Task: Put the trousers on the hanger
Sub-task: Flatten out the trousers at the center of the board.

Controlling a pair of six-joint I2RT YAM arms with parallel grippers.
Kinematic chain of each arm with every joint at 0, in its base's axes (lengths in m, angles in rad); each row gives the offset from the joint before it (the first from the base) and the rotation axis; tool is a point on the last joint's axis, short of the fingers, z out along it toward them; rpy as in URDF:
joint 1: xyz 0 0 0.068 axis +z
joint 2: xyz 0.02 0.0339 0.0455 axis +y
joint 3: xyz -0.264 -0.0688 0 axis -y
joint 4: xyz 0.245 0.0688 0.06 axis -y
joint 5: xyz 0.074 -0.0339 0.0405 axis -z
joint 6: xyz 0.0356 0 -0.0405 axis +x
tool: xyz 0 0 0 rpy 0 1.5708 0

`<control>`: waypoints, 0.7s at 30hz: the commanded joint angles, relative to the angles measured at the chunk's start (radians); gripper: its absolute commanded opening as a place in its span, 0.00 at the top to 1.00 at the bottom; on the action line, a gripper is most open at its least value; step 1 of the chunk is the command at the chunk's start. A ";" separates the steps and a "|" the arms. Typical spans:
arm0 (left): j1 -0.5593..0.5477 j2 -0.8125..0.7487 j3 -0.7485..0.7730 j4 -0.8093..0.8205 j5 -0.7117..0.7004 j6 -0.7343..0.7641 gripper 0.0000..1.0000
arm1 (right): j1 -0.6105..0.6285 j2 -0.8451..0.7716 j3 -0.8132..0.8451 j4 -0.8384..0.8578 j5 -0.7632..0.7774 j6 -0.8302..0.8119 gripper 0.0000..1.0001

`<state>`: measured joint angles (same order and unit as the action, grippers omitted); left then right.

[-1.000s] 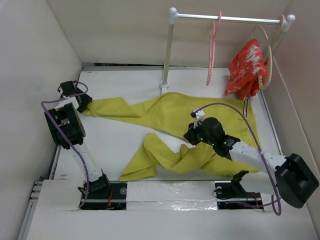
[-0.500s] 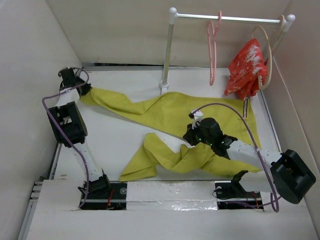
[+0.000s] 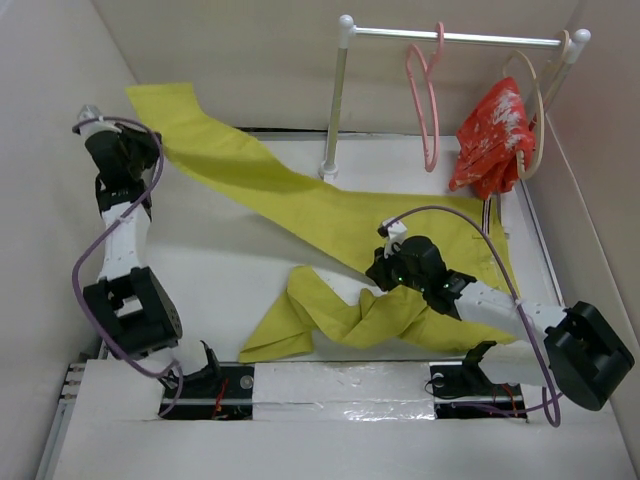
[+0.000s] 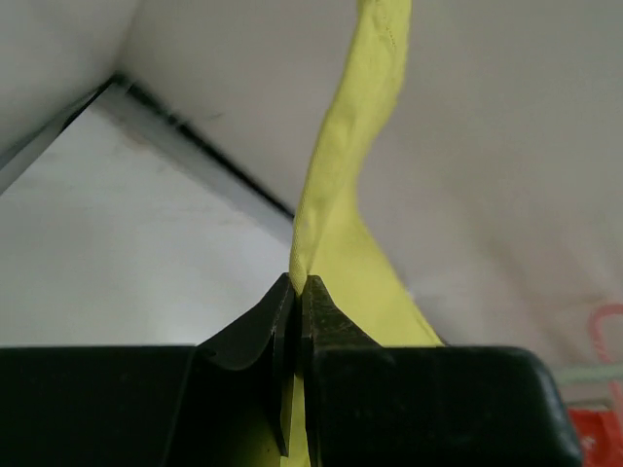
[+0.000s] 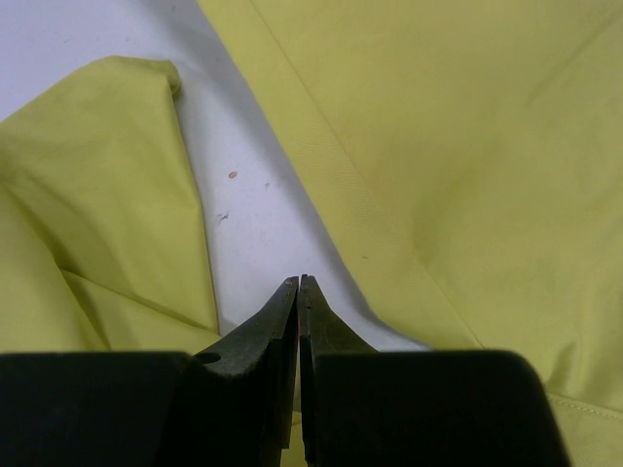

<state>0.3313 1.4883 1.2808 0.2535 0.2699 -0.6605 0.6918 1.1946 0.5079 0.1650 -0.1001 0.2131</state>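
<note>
Your left tool [image 3: 128, 158] is clamped on the end of one leg of the trousers [image 3: 330, 215], holding it up by the left wall so the cloth slopes down to the table [image 3: 230, 280]. Your right tool [image 3: 385, 265] has its jaws together, tips over a bare strip between two folds of the trousers. The hanger [image 3: 436, 110] hangs on the rail [image 3: 450, 38], well apart from both tools.

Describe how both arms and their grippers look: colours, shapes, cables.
Both the left arm and right arm have white links joined by boxy black joint housings. A purple cable loops loosely along each. The left gripper and right gripper are black, their fingers tapering to thin pointed tips.
</note>
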 commanded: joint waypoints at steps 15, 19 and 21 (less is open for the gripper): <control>0.100 0.147 -0.242 -0.135 -0.253 -0.021 0.55 | 0.032 -0.047 0.024 0.022 0.040 -0.024 0.91; 0.100 0.115 -0.163 -0.243 -0.363 0.054 0.33 | 0.032 -0.050 0.018 0.025 0.039 -0.023 0.91; 0.080 0.055 -0.141 -0.250 -0.429 0.082 0.34 | 0.041 -0.047 0.021 0.022 0.034 -0.024 0.91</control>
<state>0.4252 1.6672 1.0679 0.0460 -0.0284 -0.6460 0.7158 1.1648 0.5079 0.1612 -0.0799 0.2054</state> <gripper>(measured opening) 0.667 0.092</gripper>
